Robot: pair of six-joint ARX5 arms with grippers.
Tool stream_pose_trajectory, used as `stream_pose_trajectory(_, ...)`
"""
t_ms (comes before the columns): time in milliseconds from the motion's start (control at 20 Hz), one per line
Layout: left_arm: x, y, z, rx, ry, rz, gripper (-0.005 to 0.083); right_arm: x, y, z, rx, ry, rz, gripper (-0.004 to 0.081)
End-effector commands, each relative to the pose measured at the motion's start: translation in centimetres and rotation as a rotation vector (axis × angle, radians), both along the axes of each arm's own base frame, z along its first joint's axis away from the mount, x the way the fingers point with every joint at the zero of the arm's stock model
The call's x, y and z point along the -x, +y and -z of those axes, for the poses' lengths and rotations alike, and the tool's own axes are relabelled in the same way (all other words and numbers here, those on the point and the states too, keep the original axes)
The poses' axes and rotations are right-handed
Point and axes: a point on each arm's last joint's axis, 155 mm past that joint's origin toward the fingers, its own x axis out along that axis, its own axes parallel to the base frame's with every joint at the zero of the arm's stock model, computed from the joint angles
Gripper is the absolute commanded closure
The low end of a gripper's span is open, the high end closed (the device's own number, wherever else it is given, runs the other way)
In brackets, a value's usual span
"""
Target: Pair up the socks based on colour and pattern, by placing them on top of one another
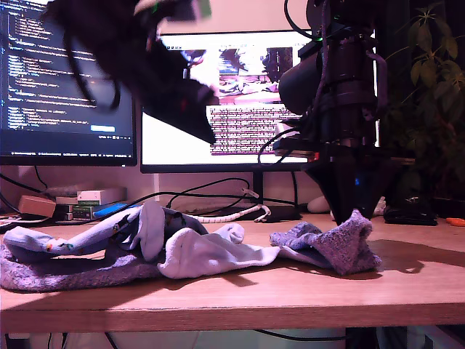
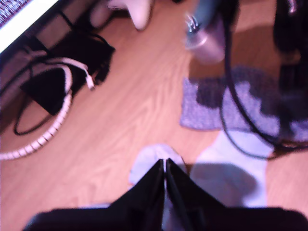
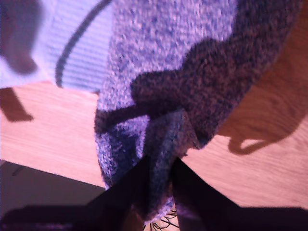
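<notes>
Item: fuzzy grey-lavender knit sock point(image 1: 336, 246), on the wooden desk point(image 1: 407, 280) at four o'clock in the exterior view, one edge pinched in my second gripper point(image 3: 161, 173), probably for carrying to its mate point(image 1: 65, 275) at eight o'clock. My first gripper point(image 2: 165, 179) hangs with jaws pressed together, empty, above a plain white sock point(image 2: 231, 168). Only the first wrist view shows the coiled white cable point(image 2: 48, 127) whole; only the exterior shows the light blue printed socks point(image 1: 87, 238).

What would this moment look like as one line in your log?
second gripper: shut on grey sock | first gripper: shut, empty, raised | no pairs stacked
</notes>
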Motion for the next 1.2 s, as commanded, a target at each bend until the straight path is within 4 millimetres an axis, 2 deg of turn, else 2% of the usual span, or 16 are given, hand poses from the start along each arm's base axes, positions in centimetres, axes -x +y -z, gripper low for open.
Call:
stream_pose_trajectory(0, 2.6, 1.0, 3.6, -0.062, 0.149, 0.019, 0.0711, 0.6, -0.1, 0.8, 0.012, 0.027, -0.004, 0.0646)
stream_pose_trajectory(100, 4.3, 2.0, 5.5, -0.111, 0.252, 0.011, 0.0399, 0.5, -0.1, 0.9, 0.010, 0.023, -0.004, 0.0646)
stream_pose_trajectory(150, 5.0, 2.5, 6.2, -0.127, 0.296, 0.004, 0.0315, 0.4, 0.0, 0.9, 0.008, 0.019, -0.004, 0.0646)
stream_pose_trajectory(300, 6.8, 2.5, 7.8, -0.078, 0.456, -0.043, 0.0316, 0.2, 0.1, 0.9, 0.003, 0.010, -0.006, 0.0646)
stream_pose_trajectory(500, 7.2, 2.0, 11.7, -0.105, 0.563, -0.059, 0.0316, 0.1, 0.1, 0.9, 0.003, 0.009, -0.010, 0.0646)
stream_pose_trajectory(600, 7.0, 1.9, 13.0, -0.118, 0.579, -0.063, 0.0316, 0.1, 0.1, 0.9, 0.002, 0.007, -0.011, 0.0646)
stream_pose_trajectory(650, 6.9, 1.9, 13.2, -0.122, 0.578, -0.065, 0.0326, 0.1, 0.1, 0.9, 0.001, 0.006, -0.011, 0.0646)
stream_pose_trajectory(700, 6.8, 1.8, 13.3, -0.121, 0.577, -0.064, 0.0372, 0.1, 0.1, 0.9, 0.001, 0.006, -0.011, 0.0646)
stream_pose_trajectory(750, 6.7, 1.8, 13.3, -0.122, 0.571, -0.066, 0.0462, 0.0, 0.2, 0.9, 0.000, 0.005, -0.011, 0.0646)
stream_pose_trajectory(850, 6.2, 1.9, 13.1, -0.124, 0.547, -0.076, 0.0748, 0.0, 0.2, 0.9, 0.000, 0.004, -0.010, 0.0646)
stream_pose_trajectory(950, 5.7, 1.9, 12.7, -0.127, 0.525, -0.078, 0.0797, 0.0, 0.2, 0.9, 0.000, 0.005, -0.010, 0.0646)
stream_pose_trajectory(1150, 2.9, 3.5, 10.5, -0.170, 0.390, -0.184, 0.0797, 0.0, 0.2, 0.9, 0.000, 0.005, -0.011, 0.0646)
